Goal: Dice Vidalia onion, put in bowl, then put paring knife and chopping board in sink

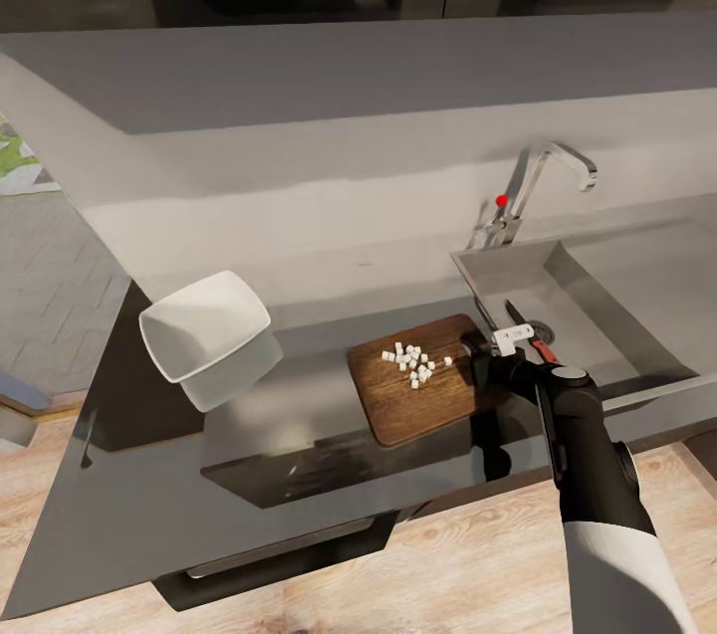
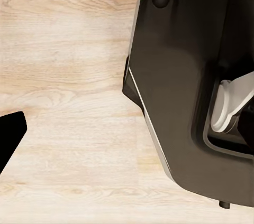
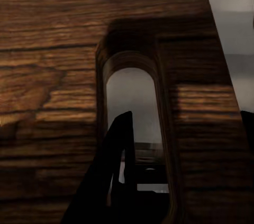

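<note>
**Diced onion on the board, knife in the sink, right arm at the board's slotted end**

The chopping board (image 1: 413,383) lies flat on the grey surface (image 1: 299,435), just beside the sink (image 1: 597,316), with a small heap of white diced onion (image 1: 413,363) near its middle. The pieces sit on the board; none can be seen in the bowl (image 1: 204,323), which stands well apart on the robot's left side of the surface, white, square and tilted slightly in the head view. The paring knife (image 1: 528,333) lies in the steel basin near the round drain, its blade pointing toward the back wall and its reddish handle toward the front rim. The curved chrome tap (image 1: 543,186) with its red knob (image 1: 502,200) rises behind the basin.

The right arm reaches in from the front, its right end effector (image 1: 490,357) at the end of the board nearest the sink. From the right wrist camera, the wood grain is seen at close range around the board's slot hole (image 3: 132,113), and 1 dark finger (image 3: 119,155) stands over the lower part of that slot. Whether the fingers are closed on the board's edge or merely set against it cannot be told from these views.

The left wrist camera looks down on the pale wooden floor (image 2: 69,76) and on a dark part of the robot's own body (image 2: 185,86); the left end effector's fingers cannot be made out, apart from a black tip (image 2: 10,134) at the frame's edge.
</note>
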{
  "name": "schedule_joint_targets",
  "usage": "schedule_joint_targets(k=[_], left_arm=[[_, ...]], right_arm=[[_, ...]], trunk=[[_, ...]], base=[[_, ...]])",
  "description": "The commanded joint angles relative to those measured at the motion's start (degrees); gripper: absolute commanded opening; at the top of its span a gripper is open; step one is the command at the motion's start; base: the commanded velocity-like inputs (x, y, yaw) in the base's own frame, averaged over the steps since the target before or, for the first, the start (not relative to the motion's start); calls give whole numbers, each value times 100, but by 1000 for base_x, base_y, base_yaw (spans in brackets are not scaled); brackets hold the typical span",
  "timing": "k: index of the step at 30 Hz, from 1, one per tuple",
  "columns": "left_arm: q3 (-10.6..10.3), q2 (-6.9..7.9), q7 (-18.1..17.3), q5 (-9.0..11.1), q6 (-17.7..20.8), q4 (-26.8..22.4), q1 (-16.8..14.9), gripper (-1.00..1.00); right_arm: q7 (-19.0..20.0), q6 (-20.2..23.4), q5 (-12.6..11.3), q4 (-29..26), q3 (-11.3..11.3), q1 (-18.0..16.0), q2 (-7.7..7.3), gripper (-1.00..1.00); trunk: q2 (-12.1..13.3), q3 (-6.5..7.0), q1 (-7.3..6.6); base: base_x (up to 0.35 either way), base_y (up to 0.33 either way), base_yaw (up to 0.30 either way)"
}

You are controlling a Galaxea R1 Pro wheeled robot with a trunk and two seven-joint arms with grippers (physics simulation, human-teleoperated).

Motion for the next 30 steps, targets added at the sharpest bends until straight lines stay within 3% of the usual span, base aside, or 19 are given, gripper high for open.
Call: schedule_joint_targets(k=[1,11,30], left_arm=[[-14,-1,14,18,-5,-13,4,100],[-14,-2,14,18,-5,-13,4,100],[-14,-2,14,18,-5,-13,4,100]], right_arm=[[59,51,47,-1,-13,-4,3,-100],[64,51,47,-1,-13,-4,0,-100],[64,51,47,-1,-13,-4,3,-100]], trunk=[[-8,-9,5],[-8,5,5],[-8,168,5]], base=[[0,0,0],[0,0,0],[0,0,0]])
